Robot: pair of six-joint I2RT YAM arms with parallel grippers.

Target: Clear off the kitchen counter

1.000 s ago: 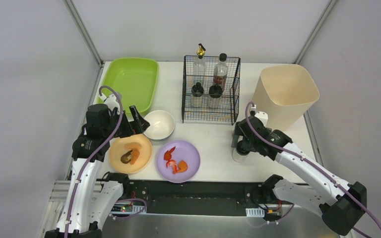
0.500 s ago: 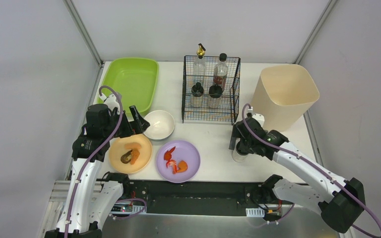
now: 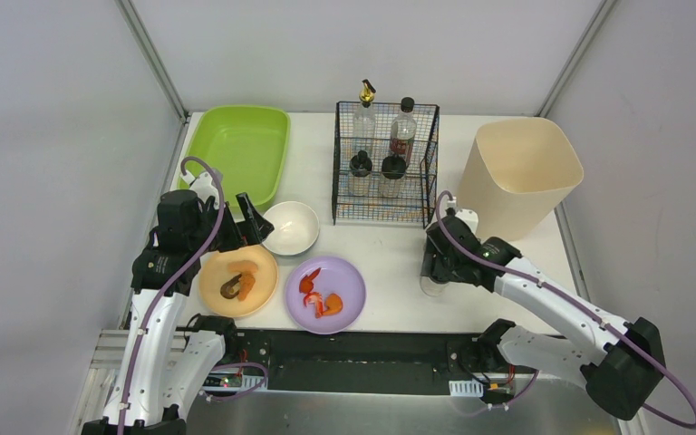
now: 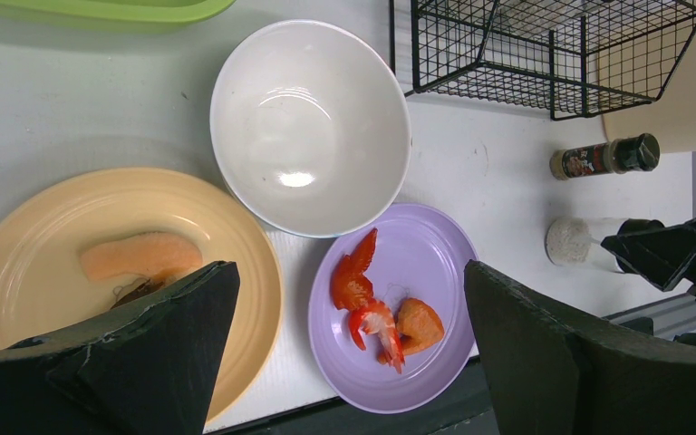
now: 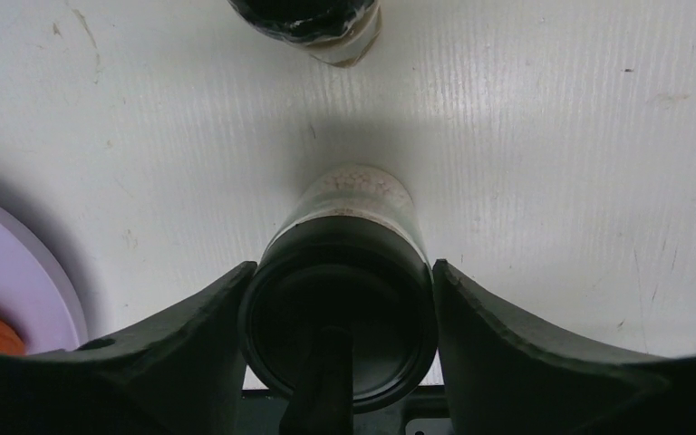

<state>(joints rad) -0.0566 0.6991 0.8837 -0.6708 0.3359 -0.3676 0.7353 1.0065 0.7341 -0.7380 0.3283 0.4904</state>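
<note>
The right tool [image 5: 340,272] clasps the black cap of the upright shaker [image 5: 353,195], which stands on the counter [image 5: 553,136] near the purple plate [image 5: 27,263], so it should firm its grip squarely, then lift straight up; the left tool [image 4: 349,272] hangs wide open.

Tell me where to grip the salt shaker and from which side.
Grip the shaker by its black cap, coming straight down from above. It stands upright, a narrow round cylinder, with bare counter on both sides, so the jaws fit either side of the cap. The right gripper is shut on it that way.
</note>
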